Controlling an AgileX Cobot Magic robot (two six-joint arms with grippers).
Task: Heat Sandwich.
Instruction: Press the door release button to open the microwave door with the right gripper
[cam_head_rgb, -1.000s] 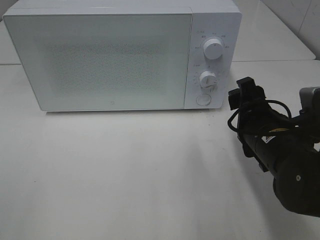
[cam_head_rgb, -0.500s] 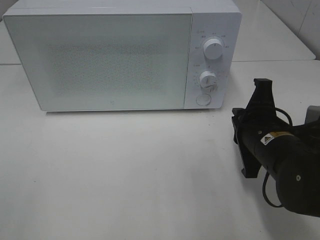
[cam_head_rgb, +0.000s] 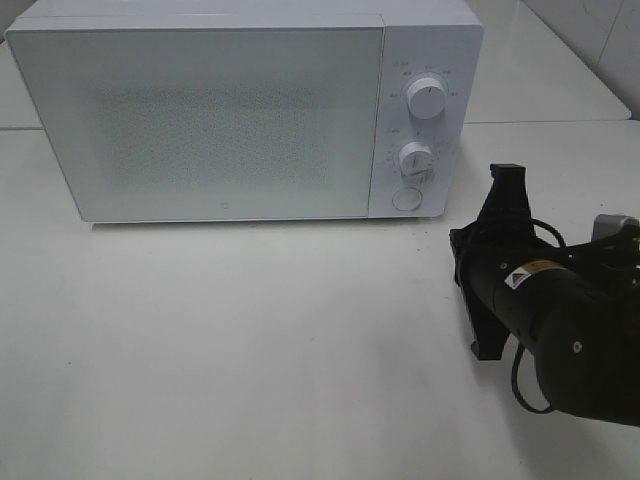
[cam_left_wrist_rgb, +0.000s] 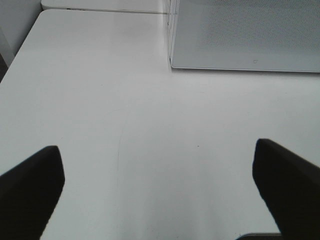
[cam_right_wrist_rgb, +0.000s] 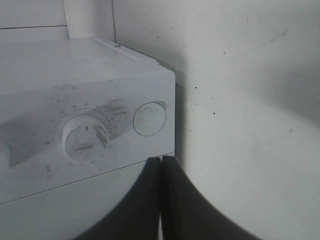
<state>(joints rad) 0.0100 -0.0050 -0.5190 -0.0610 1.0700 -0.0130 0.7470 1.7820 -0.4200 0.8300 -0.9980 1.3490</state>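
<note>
At the right side of the white table (cam_head_rgb: 250, 350), the right gripper (cam_right_wrist_rgb: 161, 165) has its two black fingers pressed flat together with nothing between them. Its wrist view shows them aimed toward the lower corner of the control panel on a white microwave (cam_head_rgb: 230, 110), close to it but apparently short of touching. Just past the fingertips sits the panel's round button (cam_right_wrist_rgb: 149, 119), with the lower dial (cam_right_wrist_rgb: 85, 137) beside it. From the high camera, the black arm behind that gripper lies low over the table, near the microwave's front right corner, and reaches toward the panel. An upper dial (cam_head_rgb: 428, 99) stands above the lower one.

Across the table, the left gripper (cam_left_wrist_rgb: 159, 165) is spread wide and carries nothing. Its dark fingers (cam_left_wrist_rgb: 30, 192) frame a bare stretch of tabletop, with the microwave's lower left front corner ahead of them and well apart. That arm is outside the high camera's frame.

The microwave's frosted door (cam_head_rgb: 200, 120) is closed, and its dotted panel gives no sight of the inside. The sandwich appears in none of the three views, so its place cannot be told.
</note>
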